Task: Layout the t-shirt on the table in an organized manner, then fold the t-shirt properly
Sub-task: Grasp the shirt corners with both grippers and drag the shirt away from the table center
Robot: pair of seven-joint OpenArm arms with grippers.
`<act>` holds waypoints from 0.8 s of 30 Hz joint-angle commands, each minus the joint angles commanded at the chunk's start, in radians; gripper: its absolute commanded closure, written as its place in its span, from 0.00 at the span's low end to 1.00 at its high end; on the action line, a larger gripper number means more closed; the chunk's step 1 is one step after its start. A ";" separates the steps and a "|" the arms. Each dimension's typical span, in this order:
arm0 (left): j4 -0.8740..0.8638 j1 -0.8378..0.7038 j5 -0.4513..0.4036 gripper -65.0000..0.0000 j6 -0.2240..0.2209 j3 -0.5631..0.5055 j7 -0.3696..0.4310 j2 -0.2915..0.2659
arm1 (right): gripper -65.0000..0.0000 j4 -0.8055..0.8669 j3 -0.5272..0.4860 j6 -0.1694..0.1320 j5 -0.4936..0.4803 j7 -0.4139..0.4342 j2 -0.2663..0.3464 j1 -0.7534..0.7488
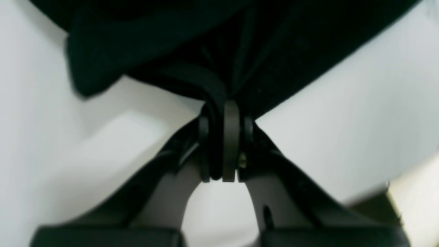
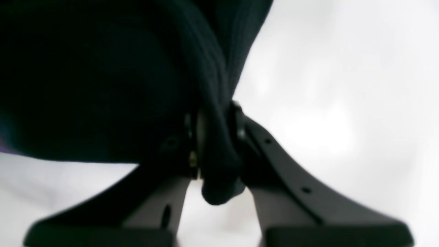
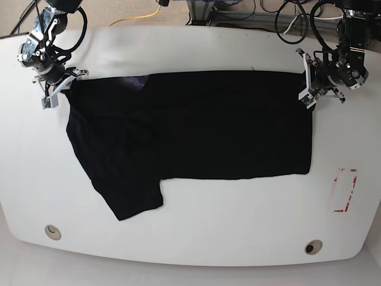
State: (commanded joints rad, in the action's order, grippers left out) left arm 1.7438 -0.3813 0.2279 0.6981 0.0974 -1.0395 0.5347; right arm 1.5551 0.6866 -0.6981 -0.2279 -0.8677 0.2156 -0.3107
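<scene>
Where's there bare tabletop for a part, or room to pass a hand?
Bare: smooth white tabletop between the black cloth t-shirt's near edge and the two round holes; also the strip between its far edge and the cables.

Crowded: upper corners, where the left tool and right tool grip cloth.

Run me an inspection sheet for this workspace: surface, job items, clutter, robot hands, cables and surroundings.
Surface: large smooth white tabletop with rounded corners, two round holes and red tape marks.
Job's things: plain black cloth t-shirt, spread wide between the hands, one part jutting toward the hole on the base view's left.
Clutter: nothing seen.
Grippers: left hand shut on a bunched shirt edge; right hand shut on another.
Cables: black cables and a thin yellow cable beyond the far edge.
Surroundings: grey floor at the near side.
</scene>
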 joint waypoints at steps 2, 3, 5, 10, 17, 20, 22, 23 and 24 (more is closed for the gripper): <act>0.023 -0.035 0.000 0.97 0.000 0.020 0.000 0.006 | 0.95 0.043 0.020 0.000 0.005 -0.011 -0.028 -0.034; 0.029 -0.049 0.000 0.97 0.000 0.028 0.000 0.006 | 0.95 0.057 0.026 0.000 0.006 -0.011 -0.037 -0.046; 0.055 -0.091 0.000 0.97 0.000 0.051 0.000 0.006 | 0.95 0.104 0.041 0.000 0.008 -0.012 -0.066 -0.091; 0.072 -0.150 0.000 0.97 0.000 0.052 0.000 0.006 | 0.95 0.161 0.046 0.000 0.003 -0.012 -0.091 -0.164; 0.072 -0.175 0.000 0.96 0.000 0.052 0.000 0.006 | 0.95 0.207 0.046 0.000 0.000 -0.012 -0.103 -0.219; 0.072 -0.175 0.000 0.90 0.000 0.052 -0.002 0.006 | 0.95 0.207 0.046 0.000 0.000 -0.012 -0.103 -0.224; 0.072 -0.175 0.000 0.79 0.000 0.052 -0.002 0.006 | 0.94 0.207 0.046 0.000 0.003 -0.012 -0.103 -0.224; 0.072 -0.176 0.000 0.73 0.000 0.052 -0.002 0.006 | 0.94 0.207 0.046 0.000 0.005 -0.012 -0.103 -0.226; 0.072 -0.180 0.000 0.66 0.000 0.054 -0.002 0.006 | 0.94 0.207 0.046 0.000 0.008 -0.014 -0.103 -0.226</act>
State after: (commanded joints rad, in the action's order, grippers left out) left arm 1.8159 -0.5608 0.2279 0.6981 0.1511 -1.0411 0.5409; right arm 1.7622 0.7327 -0.6981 -0.2202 -0.8815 0.1128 -0.5363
